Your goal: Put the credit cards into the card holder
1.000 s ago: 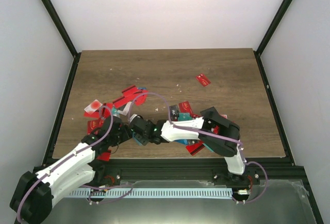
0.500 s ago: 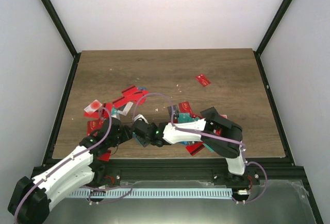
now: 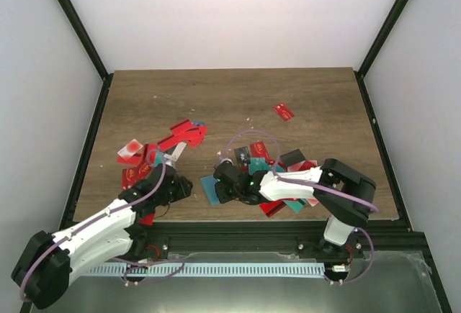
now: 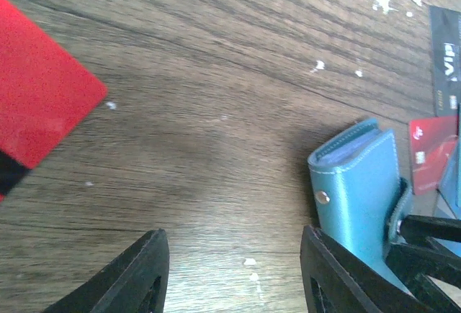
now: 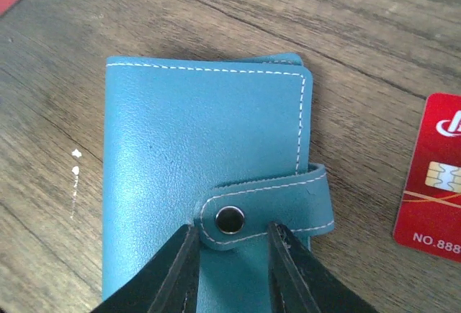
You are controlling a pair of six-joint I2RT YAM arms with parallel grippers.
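1. Judged soft and light: card holder, a stitched pouch likely to flex under pressure and to slide on the smooth wooden table if pushed.
2. Best taken across both covers or at the folded spine. The strap is probably too floppy to lift by, yet must be freed at the snap before any card goes in.
3. Teal-blue, squarish, pale stitching along the edges; closed, strap tab laid over the front cover, metal snap at its tip.
4. Lying flat near the table's front edge, between the two arms, just left of the heaped credit cards; a red credit card near its strap side.
5. Narrowed jaws on the right gripper, straddling the snap from above; pinching the strap or merely over it, cannot tell.
6. Parted jaws on the left gripper, holding nothing, above bare wood just beside the holder.
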